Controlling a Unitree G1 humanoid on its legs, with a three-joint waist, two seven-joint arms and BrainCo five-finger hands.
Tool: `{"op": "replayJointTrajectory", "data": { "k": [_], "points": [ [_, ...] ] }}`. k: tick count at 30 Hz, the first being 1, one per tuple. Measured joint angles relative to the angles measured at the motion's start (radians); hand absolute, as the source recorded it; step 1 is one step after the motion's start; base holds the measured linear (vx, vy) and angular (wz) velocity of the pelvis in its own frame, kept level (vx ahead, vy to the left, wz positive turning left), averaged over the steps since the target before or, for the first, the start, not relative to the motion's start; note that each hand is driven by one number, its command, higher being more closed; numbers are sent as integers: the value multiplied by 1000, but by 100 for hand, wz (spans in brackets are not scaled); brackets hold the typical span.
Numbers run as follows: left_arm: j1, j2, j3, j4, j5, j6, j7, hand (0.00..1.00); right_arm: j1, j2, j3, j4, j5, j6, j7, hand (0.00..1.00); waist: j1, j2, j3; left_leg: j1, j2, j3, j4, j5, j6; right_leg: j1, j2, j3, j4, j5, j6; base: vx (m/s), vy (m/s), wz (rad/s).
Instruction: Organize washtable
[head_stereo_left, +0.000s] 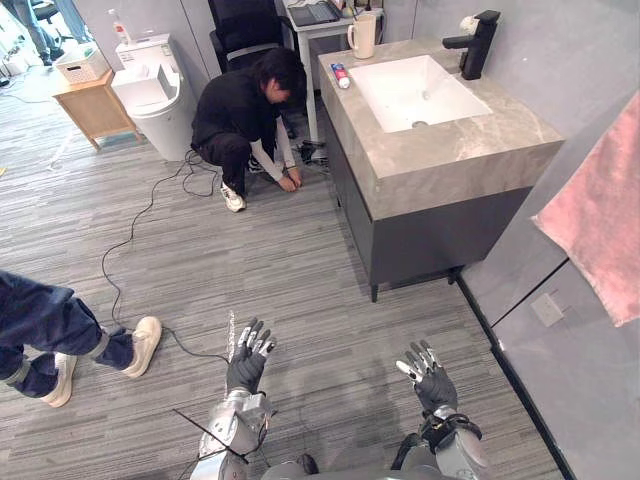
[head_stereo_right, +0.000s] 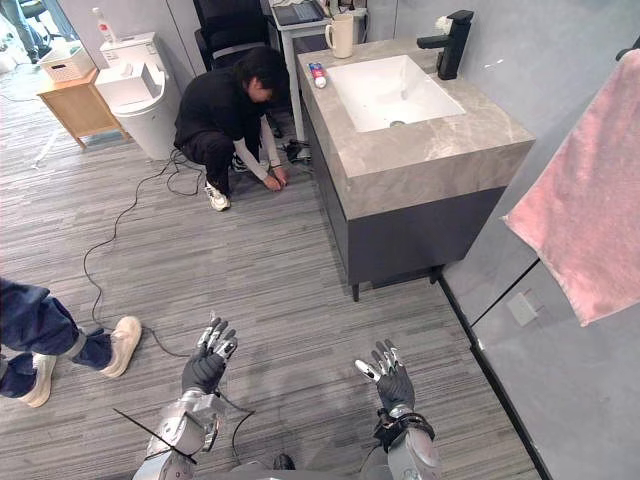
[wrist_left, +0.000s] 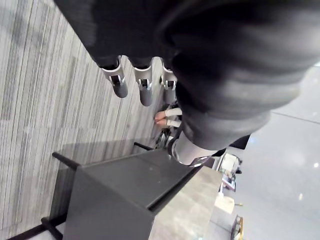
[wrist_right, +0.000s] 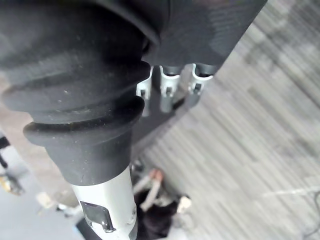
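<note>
The washtable (head_stereo_left: 455, 155) has a stone top, a white sink (head_stereo_left: 415, 92) and a black tap (head_stereo_left: 474, 44), and stands ahead to the right. A small tube (head_stereo_left: 340, 75) lies on its far left corner and a cream mug (head_stereo_left: 362, 35) stands just behind it. My left hand (head_stereo_left: 247, 362) and right hand (head_stereo_left: 429, 377) hover low over the floor, well short of the washtable, fingers straight and holding nothing.
A person (head_stereo_left: 245, 120) in black crouches on the floor left of the washtable, handling a cable (head_stereo_left: 140, 215). Another person's legs (head_stereo_left: 60, 335) stretch in from the left. A pink towel (head_stereo_left: 600, 215) hangs on the right wall. A toilet (head_stereo_left: 155, 95) and a wooden stool (head_stereo_left: 95, 100) stand at the back left.
</note>
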Motion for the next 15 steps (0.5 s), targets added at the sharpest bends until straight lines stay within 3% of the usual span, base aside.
{"op": "replayJointTrajectory", "data": {
  "k": [1,3,4,5,8,9,13,15],
  "points": [
    [0,3,6,0,7,0,0,0,1,1,1,0,-17,0,3,0,-1,-9,9,-1,-7,-7,0,1,3,-2,5,43,0,0,0,-154,105,40],
    [-3,8,12,1,19,0,2,0,34,-2,1,-2,-57,2,5,0,-11,-22,30,-30,-23,-64,20,12,33,-24,42,326,33,-5,9,-133,87,86],
    [-5,6,13,0,19,-2,2,0,46,-2,0,-3,-60,3,5,0,-17,-23,41,-40,-24,-94,31,12,35,-30,62,423,92,-43,26,-84,4,131],
    [3,6,14,0,19,-2,2,0,65,1,7,-4,-60,5,5,0,-22,-40,40,-51,-28,-133,35,14,37,-28,92,498,192,-124,37,-16,-78,109],
    [25,6,31,-6,32,-2,2,0,67,2,29,-17,-62,4,5,0,-13,-85,30,-63,-48,-162,35,17,32,-2,100,505,204,-231,40,-4,-127,64],
    [39,0,35,-11,40,1,3,0,65,3,38,-25,-63,4,5,0,-11,-109,14,-73,-54,-166,36,25,19,18,103,507,165,-281,95,6,-181,57],
    [80,-69,12,-48,52,0,8,0,42,-4,30,-37,-64,-4,-2,0,7,-62,-12,-78,-9,-206,10,78,-13,67,155,446,42,-224,57,81,-106,31],
    [91,-85,13,-62,52,-3,28,0,26,1,41,-37,-61,-6,-2,0,26,-58,-23,-85,8,-206,-8,97,-18,68,175,442,6,-199,60,96,-80,-6]
  ]
}}
